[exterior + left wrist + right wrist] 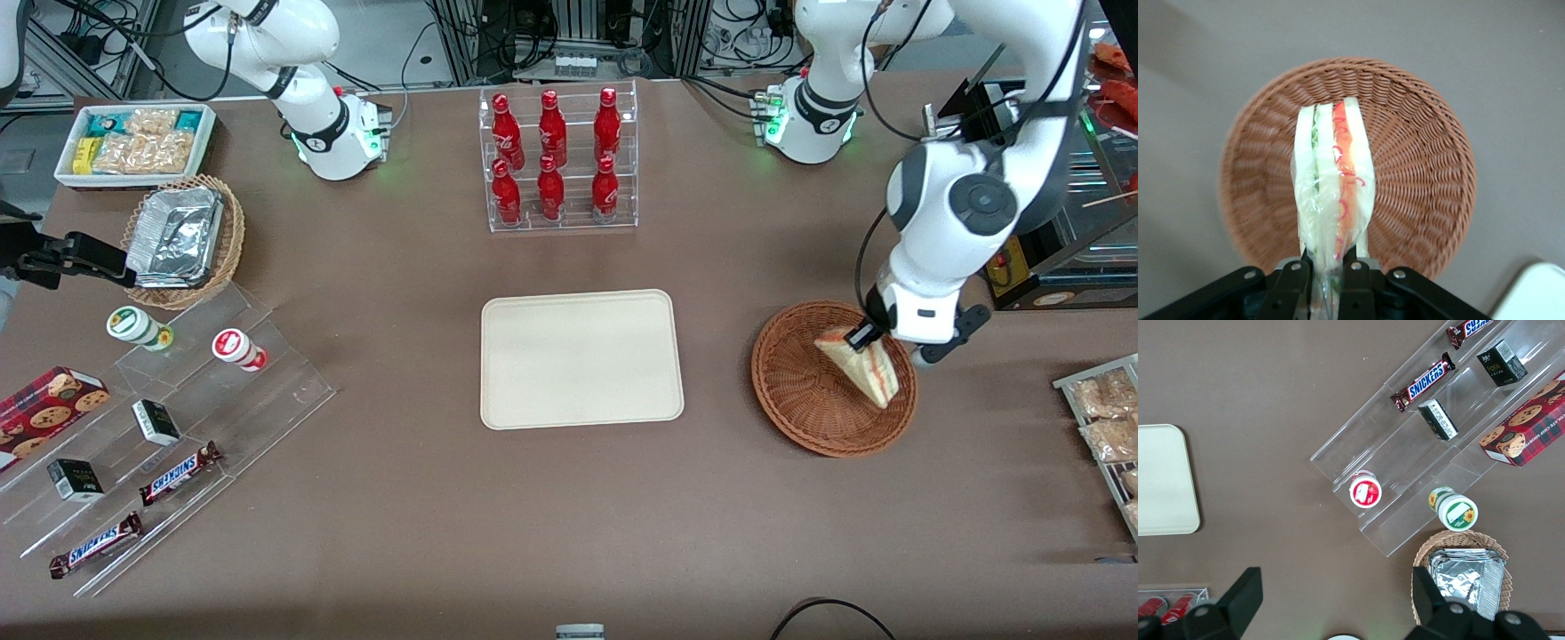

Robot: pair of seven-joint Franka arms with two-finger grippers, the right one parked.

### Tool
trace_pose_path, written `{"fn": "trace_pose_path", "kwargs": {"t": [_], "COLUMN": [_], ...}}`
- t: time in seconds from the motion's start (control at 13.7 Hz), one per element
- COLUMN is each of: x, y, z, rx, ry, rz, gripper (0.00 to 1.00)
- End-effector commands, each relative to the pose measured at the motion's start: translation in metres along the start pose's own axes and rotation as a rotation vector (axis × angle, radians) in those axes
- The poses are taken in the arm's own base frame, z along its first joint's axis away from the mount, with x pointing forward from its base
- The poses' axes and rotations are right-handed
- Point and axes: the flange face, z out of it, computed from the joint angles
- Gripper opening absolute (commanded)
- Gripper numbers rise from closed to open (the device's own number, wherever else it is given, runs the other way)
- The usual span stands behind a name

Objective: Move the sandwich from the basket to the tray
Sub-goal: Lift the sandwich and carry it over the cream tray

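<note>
Gripper [1327, 283] clenched on clear-wrapped triangular white-bread sandwich [864, 364] over round reddish-brown wicker basket [800, 391]; lift clear of rim, then carry level to flat cream rectangular tray [578, 356].

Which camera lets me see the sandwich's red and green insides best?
The left wrist view. It looks straight at the sandwich edge, so the layers show clearly between the gripper fingers, above the basket. The front view shows it as a small wedge with faint stripes. The right wrist view does not show it.

Brown table [400, 498] fronts cable-strewn metal racks [578, 36].
</note>
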Motion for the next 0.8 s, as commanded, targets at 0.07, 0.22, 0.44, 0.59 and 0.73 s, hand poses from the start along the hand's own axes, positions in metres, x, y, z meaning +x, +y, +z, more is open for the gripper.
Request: {"fn": "trace_pose_path", "kwargs": {"t": [0.07, 0.22, 0.44, 0.59, 0.73], "x": [-0.032, -0.081, -0.149, -0.19, -0.22], "y": [0.066, 0.115, 0.181, 0.22, 0.252], "z": [-0.085, -0.092, -0.079, -0.066, -0.049], "rx": [0.042, 0.01, -0.027, -0.076, -0.12], "ry": [-0.023, -0.037, -0.069, -0.089, -0.11], "rz": [0.109, 0.204, 0.329, 0.412, 0.467], "gripper": [0.0, 0.0, 0.0, 0.0, 0.0]}}
